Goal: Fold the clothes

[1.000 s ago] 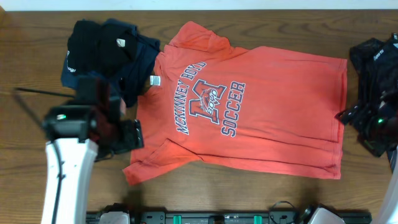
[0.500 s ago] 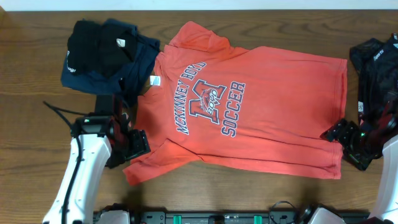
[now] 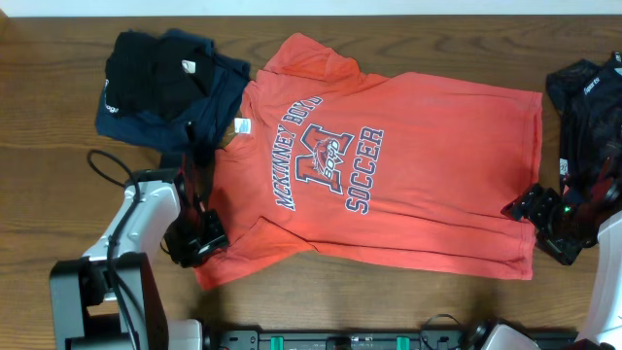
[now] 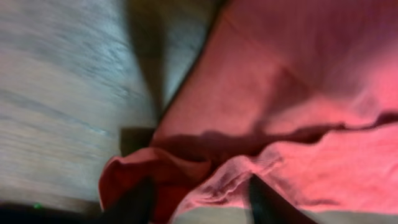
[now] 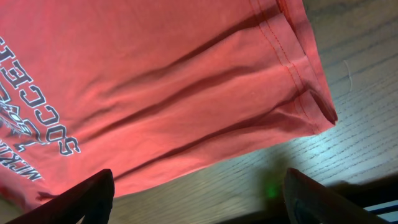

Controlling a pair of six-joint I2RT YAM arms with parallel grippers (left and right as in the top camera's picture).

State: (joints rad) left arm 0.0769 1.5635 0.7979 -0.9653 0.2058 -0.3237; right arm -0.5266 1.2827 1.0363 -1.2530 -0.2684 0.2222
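Observation:
The coral-red T-shirt (image 3: 389,165) lies flat on the wooden table, collar to the left, hem to the right, lettering up. My left gripper (image 3: 197,238) is low over the near sleeve (image 3: 228,255). In the left wrist view its jaws stand apart, with the bunched sleeve edge (image 4: 205,180) between the fingers (image 4: 134,202). My right gripper (image 3: 537,216) is by the near hem corner (image 3: 520,248). In the right wrist view the gripper (image 5: 199,202) is wide open over bare wood, just off the shirt's hem (image 5: 292,68).
A pile of black and navy clothes (image 3: 165,83) lies at the back left, touching the shirt's collar side. A black garment (image 3: 583,107) lies at the right edge. The table (image 3: 58,175) is dark wood; its front edge lies close below both grippers.
My left gripper has moved toward the front edge and down onto the near sleeve. My right gripper came in toward the hem corner, then stayed still.

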